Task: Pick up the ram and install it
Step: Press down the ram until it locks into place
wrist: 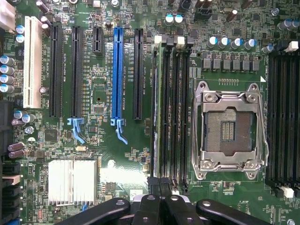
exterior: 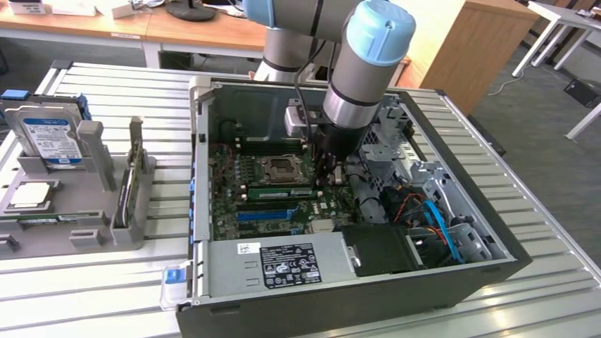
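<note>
The ram [exterior: 277, 191] is a thin green stick standing on edge in a memory slot beside the empty processor socket [exterior: 280, 169], inside the open computer case [exterior: 202, 211]. In the wrist view the ram [wrist: 155, 117] shows edge-on in the outermost slot of the bank next to the socket [wrist: 229, 124]. My gripper [exterior: 325, 179] reaches down into the case at one end of that stick. Its black fingers are pressed together, and the gripper [wrist: 160, 199] lines up with the ram's slot. I cannot tell whether the fingertips touch the stick.
A grey parts rack [exterior: 94, 232] at the exterior view's left holds a blue-labelled hard drive [exterior: 52, 141] and a square silver processor [exterior: 28, 196]. The power supply [exterior: 281, 260] and blue cables [exterior: 437, 225] crowd the near side of the case. Expansion slots [wrist: 117, 70] lie beside the memory bank.
</note>
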Available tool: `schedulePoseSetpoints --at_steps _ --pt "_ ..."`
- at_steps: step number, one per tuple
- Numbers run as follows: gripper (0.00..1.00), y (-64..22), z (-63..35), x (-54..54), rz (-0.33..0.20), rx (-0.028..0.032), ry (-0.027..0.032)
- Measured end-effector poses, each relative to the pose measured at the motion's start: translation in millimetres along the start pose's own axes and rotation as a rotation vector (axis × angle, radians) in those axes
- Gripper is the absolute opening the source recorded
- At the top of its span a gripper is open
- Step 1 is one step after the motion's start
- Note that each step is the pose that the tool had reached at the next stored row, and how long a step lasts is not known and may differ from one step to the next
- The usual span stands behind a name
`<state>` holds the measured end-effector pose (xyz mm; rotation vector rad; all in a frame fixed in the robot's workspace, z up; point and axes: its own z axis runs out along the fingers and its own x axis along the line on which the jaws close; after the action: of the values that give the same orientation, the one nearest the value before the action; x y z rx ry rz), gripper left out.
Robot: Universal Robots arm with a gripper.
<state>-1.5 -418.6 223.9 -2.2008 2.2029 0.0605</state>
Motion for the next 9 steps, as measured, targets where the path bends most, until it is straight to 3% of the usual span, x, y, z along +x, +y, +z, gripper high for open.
schedulePoseSetpoints --at_steps 9 --pt "0.11 0.0 1.2 0.1 0.000 -0.0001 0.0000"
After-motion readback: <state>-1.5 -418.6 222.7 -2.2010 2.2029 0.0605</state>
